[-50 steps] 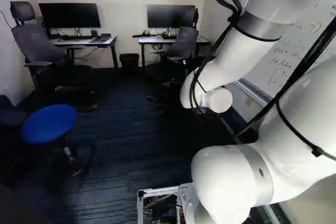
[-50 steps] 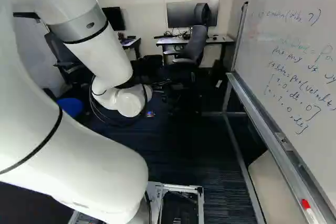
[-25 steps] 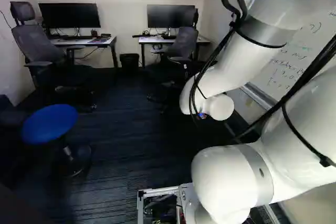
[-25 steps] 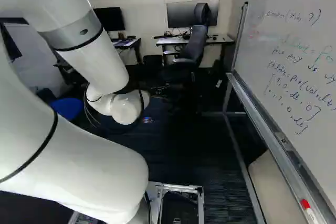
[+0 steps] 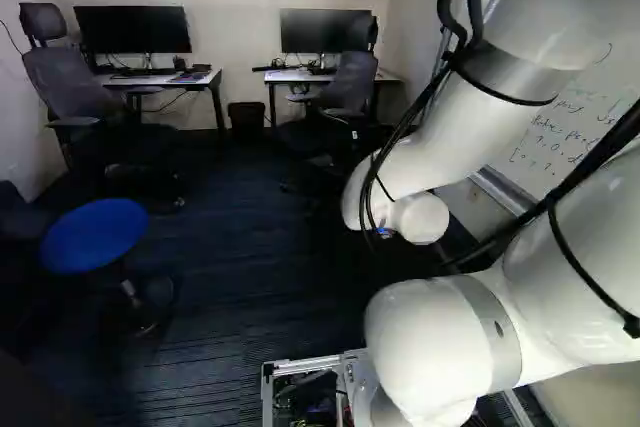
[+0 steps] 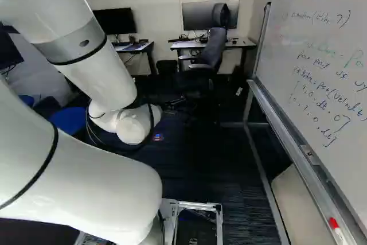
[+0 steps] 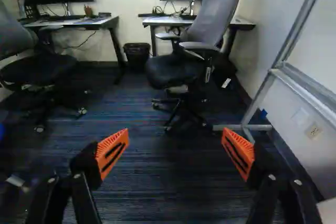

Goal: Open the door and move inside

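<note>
No door shows in any view. In the right base view, a small coloured part of my gripper [image 6: 157, 137] shows at the arm's wrist end; the rest is lost against dark carpet. The wrist view shows the gripper [image 7: 175, 142] with its orange pads wide apart, open, nothing between them. Dark carpet [image 7: 173, 182] lies beyond the fingers. In the left base view, the white arm's wrist end [image 5: 418, 217] hangs over the floor.
Ahead stand two office chairs [image 7: 181, 66], two desks [image 5: 160, 77] with monitors and a bin [image 7: 137, 55]. A blue round stool [image 5: 95, 235] is at the left of the left base view. A framed whiteboard [image 6: 321, 67] flanks the arm's right.
The arm's upper links have swung rightward in the left base view and leftward in the right base view; its wrist end has dropped slightly. The base has not moved.
</note>
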Available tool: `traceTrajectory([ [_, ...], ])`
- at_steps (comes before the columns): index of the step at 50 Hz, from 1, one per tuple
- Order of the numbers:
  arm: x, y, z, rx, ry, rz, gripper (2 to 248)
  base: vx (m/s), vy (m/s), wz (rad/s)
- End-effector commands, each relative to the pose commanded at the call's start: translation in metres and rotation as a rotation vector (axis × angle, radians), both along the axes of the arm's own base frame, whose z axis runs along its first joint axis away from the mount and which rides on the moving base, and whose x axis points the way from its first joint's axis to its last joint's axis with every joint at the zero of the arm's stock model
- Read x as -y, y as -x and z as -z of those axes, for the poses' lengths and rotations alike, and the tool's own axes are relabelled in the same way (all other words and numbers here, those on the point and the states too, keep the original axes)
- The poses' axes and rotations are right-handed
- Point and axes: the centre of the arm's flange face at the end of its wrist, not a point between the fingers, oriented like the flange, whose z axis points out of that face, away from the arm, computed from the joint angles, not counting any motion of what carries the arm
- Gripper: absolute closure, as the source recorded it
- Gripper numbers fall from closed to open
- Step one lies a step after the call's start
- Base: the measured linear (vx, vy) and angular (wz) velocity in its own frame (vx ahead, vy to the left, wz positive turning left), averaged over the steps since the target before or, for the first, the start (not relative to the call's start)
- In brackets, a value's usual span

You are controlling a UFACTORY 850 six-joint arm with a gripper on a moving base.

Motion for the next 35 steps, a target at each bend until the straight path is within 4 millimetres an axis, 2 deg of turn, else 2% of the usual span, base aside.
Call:
traceTrajectory([
  [35,0.0000,0.0003,0.0002,0.000,0.000,0.000,3,0.000,0.000,0.000],
])
